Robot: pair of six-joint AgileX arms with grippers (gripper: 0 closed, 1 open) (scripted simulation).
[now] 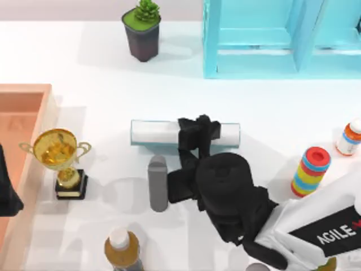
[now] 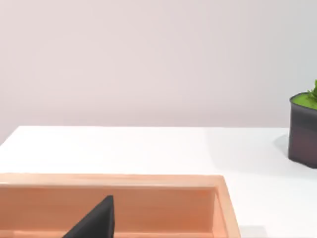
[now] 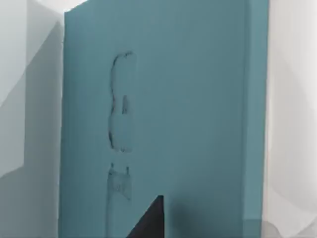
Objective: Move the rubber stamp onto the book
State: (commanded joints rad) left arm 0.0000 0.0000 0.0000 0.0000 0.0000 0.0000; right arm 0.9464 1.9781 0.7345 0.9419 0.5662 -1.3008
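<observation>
The book (image 1: 153, 133) lies mid-table, showing a white page edge with a thin teal rim. My right arm reaches from the lower right, and my right gripper (image 1: 197, 134) hangs over the book's middle, covering part of it. In the right wrist view the teal cover (image 3: 198, 109) is close ahead, with a faint dark mark on it and one dark fingertip (image 3: 148, 225) in front. The rubber stamp is hidden. My left gripper (image 1: 7, 195) is parked at the table's left edge over the tray.
A grey part of my right wrist shows just in front of the book. Around it are a gold trophy (image 1: 59, 161), an amber bottle (image 1: 121, 248), an orange tray (image 1: 25, 93), a potted plant (image 1: 142, 31), a light-blue shelf (image 1: 282, 39), a rainbow-striped cylinder (image 1: 310, 171) and an orange-and-white bottle (image 1: 350, 137).
</observation>
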